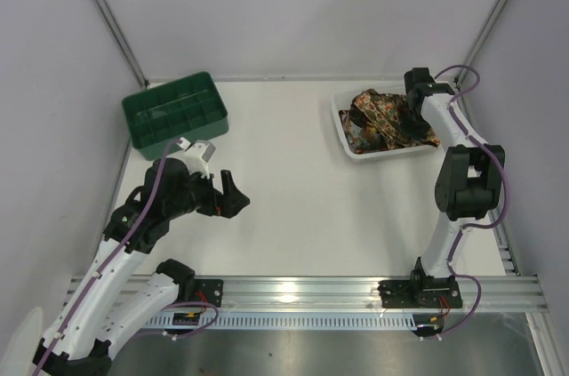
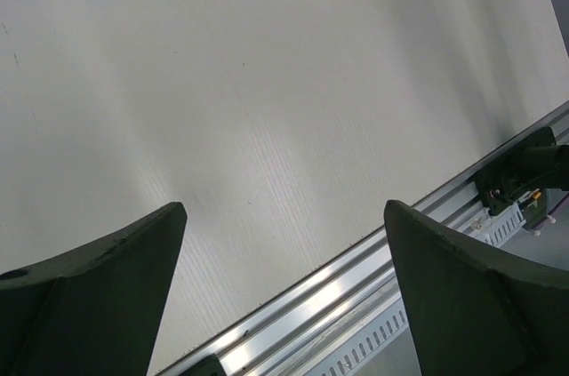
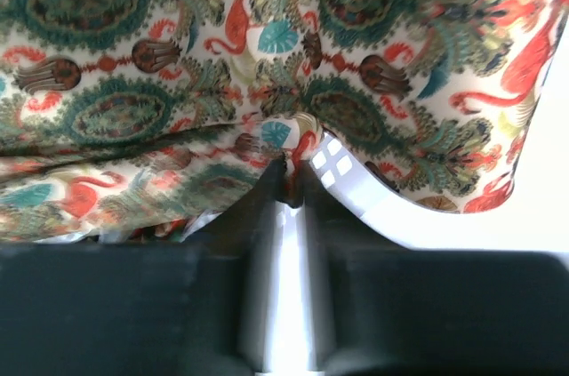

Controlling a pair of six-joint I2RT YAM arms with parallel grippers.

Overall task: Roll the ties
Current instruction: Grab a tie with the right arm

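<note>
Above the aluminium rail (image 1: 302,290) at six o'clock, my left claw (image 1: 233,198) hangs over the white table (image 1: 293,180) with its fingers wide apart. The green crate (image 1: 175,109) sits beyond it at ten o'clock. At two o'clock my right claw (image 3: 289,185) is pinched together on a fold of the ties (image 1: 382,118), which lie heaped in the white tray (image 1: 341,123).

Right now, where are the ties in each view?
Top external: ties heaped in the tray, upper right.
Left wrist: not in it; only table and rail.
Right wrist: they fill the upper half, a fold pinched in the right end effector.
Shared landmark: the tray, whose white latticed wall shows under the fabric in right wrist; the rail ties left wrist to top external.
</note>
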